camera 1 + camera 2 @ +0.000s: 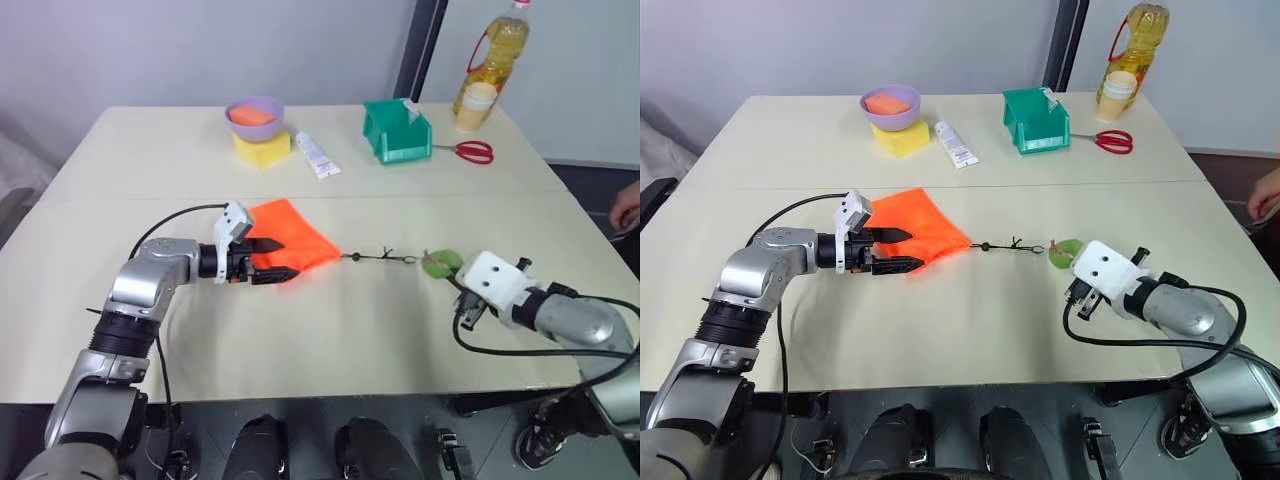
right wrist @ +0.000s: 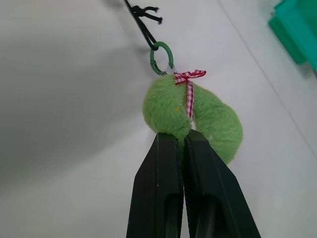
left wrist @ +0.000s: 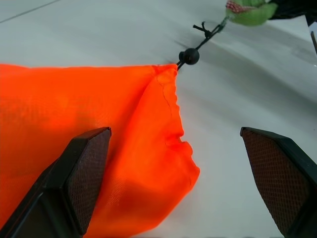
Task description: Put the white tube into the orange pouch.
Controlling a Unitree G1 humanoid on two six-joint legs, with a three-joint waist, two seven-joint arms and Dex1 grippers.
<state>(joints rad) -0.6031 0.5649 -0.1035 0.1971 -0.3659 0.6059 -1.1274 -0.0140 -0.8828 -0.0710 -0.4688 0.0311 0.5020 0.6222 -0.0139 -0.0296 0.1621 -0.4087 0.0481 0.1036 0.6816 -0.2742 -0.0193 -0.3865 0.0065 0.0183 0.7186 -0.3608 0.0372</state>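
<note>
Far edge of the surface [image 1: 330, 300]: a purple bowl [image 1: 254, 116] on a yellow sponge [image 1: 262, 149] at 11 o'clock, a long flat white tube [image 1: 317, 154] beside them, a green bin [image 1: 396, 130] at 12 o'clock, red scissors [image 1: 468, 151] and an oil bottle [image 1: 490, 60] at 1 o'clock. A person's hand [image 1: 626, 207] shows at the 3 o'clock edge. None of these stands between the arms.

The pouch [image 1: 292, 238] lies flat near the centre, its black cord [image 1: 380, 257] running toward 3 o'clock to a green tag [image 1: 441, 263]. The small tube cannot be made out; whether it lies inside the pouch cannot be told.

The left pincer [image 1: 272, 259] stands wide open, one finger [image 3: 81, 173] over the orange fabric, the other clear of it above bare surface; nothing is held. The right pincer [image 2: 182, 144] is closed, its tips pressed together at the tag's fuzzy edge; whether they pinch it is unclear.
</note>
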